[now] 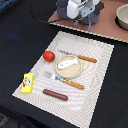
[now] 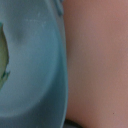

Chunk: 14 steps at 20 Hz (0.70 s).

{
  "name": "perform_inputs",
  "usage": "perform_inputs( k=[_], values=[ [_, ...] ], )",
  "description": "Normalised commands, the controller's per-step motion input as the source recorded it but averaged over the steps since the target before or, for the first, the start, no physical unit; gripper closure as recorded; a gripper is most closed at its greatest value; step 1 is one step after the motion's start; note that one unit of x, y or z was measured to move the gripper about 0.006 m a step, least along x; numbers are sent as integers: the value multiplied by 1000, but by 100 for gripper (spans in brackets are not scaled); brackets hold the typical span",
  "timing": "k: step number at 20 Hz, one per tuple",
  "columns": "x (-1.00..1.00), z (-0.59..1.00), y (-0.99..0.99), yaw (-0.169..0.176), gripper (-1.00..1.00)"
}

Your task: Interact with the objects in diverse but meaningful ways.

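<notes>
- A pale woven placemat (image 1: 95, 85) lies on a dark table (image 1: 15, 30).
- A pink-brown board (image 1: 107, 22) sits at the table's far edge.
- The gripper (image 1: 82, 20) hovers over the board; I cannot tell how open it is.

Even, soft light — exterior view grainy, wrist view wholly blurred.

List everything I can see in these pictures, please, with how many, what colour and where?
placemat: one, pale striped, on the dark table
plate: one, tan, mid placemat
fish: one, white, on the plate
tomato: one, red, off the plate toward the exterior view's left
knife: one, wooden handle, behind the plate
fork: one, wooden handle, before the plate
sausage: one, brown, near edge
box: one, yellow, placemat's left edge
board: one, pinkish, far side
bowl: one, greyish, on the board
gripper: one, grey-white, above the board, jaws unclear
</notes>
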Motion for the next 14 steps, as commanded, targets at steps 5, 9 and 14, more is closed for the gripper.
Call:
perform_inputs(
  k=[5,9,14],
  values=[
    [-53,-64,133,31,100],
    [-56,-63,113,29,100],
    [-56,-59,105,27,100]
  ],
)
